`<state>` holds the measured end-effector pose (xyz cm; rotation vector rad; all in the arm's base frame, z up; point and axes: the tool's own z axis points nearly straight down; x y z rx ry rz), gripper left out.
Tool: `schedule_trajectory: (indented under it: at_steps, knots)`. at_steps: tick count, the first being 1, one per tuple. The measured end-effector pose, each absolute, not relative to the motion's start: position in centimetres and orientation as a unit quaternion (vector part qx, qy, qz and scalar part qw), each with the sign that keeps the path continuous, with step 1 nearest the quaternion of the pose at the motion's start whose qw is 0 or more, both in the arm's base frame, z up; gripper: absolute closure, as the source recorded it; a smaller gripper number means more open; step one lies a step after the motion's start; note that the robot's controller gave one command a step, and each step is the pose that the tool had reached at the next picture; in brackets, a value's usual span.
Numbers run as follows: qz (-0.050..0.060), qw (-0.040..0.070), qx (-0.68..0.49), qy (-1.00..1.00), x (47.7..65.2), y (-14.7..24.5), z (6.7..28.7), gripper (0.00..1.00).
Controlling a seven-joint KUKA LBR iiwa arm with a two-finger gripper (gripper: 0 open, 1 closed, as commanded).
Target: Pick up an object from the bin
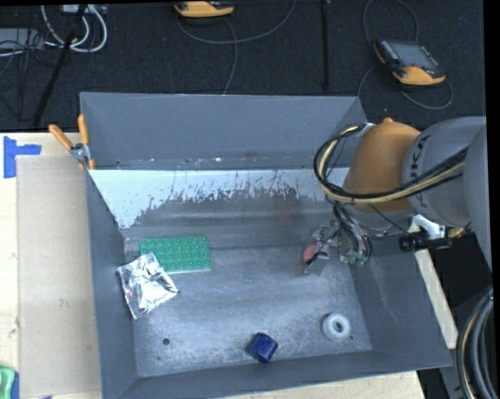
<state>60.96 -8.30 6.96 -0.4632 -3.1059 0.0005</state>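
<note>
gripper (332, 247) low over right-centre floor of bin (231, 130), small red piece (311, 252) just at its left tip, maybe touching; can't tell if claw is apart or clamped. white ring (337, 326) near, toward front wall; blue block (262, 347), foil wad (146, 285), green studded plate (176, 255) well apart

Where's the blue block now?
In the camera view the blue block lies at the bottom middle of the bin, left of the white ring and below-left of the gripper.
</note>
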Motion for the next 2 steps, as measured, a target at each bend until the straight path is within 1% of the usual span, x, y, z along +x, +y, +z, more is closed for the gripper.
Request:
schedule_trajectory:
  at_steps: [1, 2]
  knots:
    - [0.0, -0.004, -0.152, -0.988, 60.1, -8.4, 18.9, 1.0]
    - [0.0, -0.005, -0.136, -0.991, 57.2, -7.0, 28.5, 1.0]
